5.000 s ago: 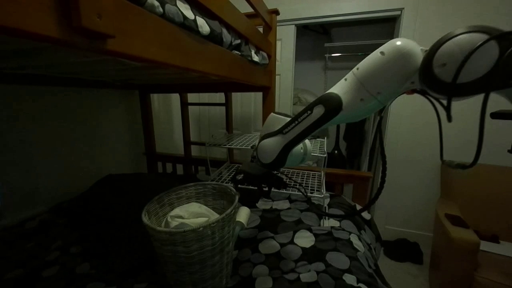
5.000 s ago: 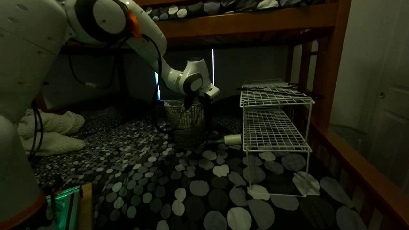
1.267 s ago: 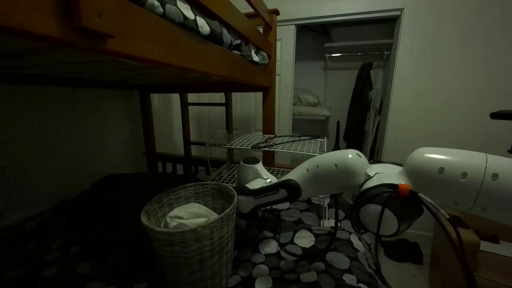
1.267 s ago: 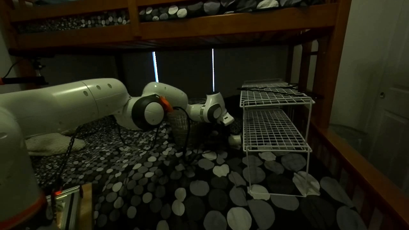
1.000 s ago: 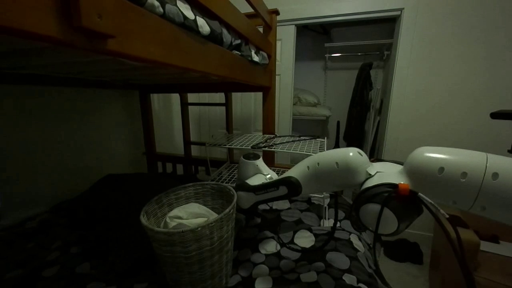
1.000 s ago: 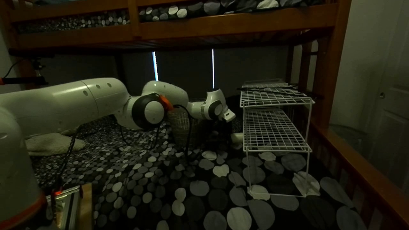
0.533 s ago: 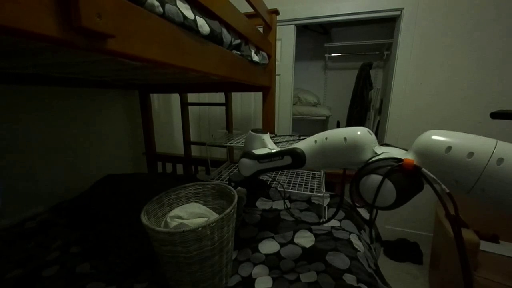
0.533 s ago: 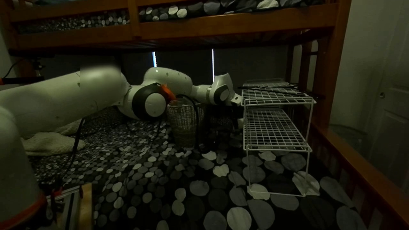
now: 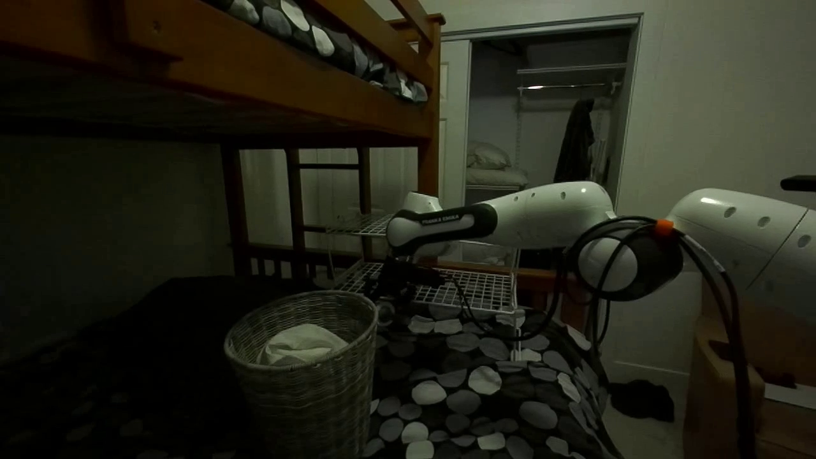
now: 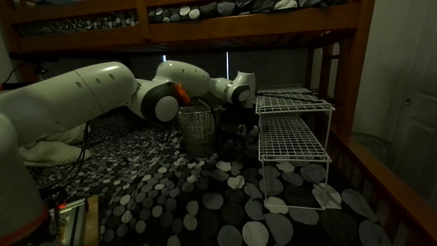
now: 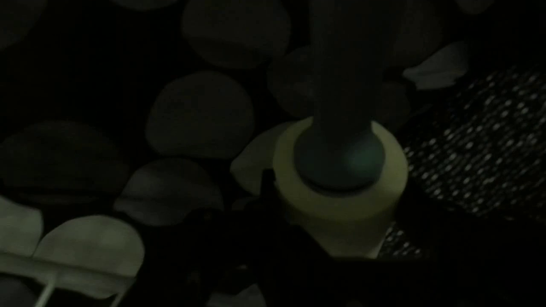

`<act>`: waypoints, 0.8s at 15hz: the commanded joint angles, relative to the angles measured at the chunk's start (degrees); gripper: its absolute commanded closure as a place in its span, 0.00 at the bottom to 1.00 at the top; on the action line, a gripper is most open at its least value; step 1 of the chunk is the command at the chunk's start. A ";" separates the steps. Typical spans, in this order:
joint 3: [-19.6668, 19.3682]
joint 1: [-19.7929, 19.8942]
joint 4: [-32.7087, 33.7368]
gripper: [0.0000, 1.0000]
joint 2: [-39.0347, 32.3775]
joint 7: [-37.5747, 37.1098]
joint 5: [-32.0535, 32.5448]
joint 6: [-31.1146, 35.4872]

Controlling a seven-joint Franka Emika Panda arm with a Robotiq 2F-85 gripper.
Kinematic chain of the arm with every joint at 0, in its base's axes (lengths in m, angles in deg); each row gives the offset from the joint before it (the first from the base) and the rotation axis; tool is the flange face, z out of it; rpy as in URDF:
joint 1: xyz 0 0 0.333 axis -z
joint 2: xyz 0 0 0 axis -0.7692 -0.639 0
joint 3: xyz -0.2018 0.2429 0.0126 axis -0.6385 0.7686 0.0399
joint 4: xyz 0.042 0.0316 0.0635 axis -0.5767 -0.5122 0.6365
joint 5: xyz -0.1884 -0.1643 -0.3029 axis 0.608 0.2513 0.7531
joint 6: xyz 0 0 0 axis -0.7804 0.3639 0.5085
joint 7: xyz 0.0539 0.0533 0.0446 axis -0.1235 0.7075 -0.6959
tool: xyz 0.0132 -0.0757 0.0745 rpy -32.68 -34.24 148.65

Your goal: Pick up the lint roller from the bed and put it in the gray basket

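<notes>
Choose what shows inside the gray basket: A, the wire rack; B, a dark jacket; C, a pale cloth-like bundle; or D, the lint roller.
C: in an exterior view a pale cloth-like bundle shows inside the gray basket, while the wrist view has the lint roller over the dotted bed cover.

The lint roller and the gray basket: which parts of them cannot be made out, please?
Lint roller, wrist view: the handle is cut off by the top edge; the lower part is hidden behind the dark gripper.
Gray basket, in an exterior view: base cut off by the bottom edge.
Anything under its white cloth, in that view: hidden by the cloth.
</notes>
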State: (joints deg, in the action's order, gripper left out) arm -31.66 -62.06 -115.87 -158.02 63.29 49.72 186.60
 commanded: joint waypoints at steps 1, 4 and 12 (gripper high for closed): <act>4.82 -0.68 -6.29 0.59 4.64 6.76 -2.02 -3.74; 8.94 0.82 -10.43 0.59 9.43 15.04 -2.73 -6.39; 16.59 11.70 -23.95 0.59 22.53 27.54 -11.75 -0.08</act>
State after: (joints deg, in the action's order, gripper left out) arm -20.11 -56.24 -128.45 -143.03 86.29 44.21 185.06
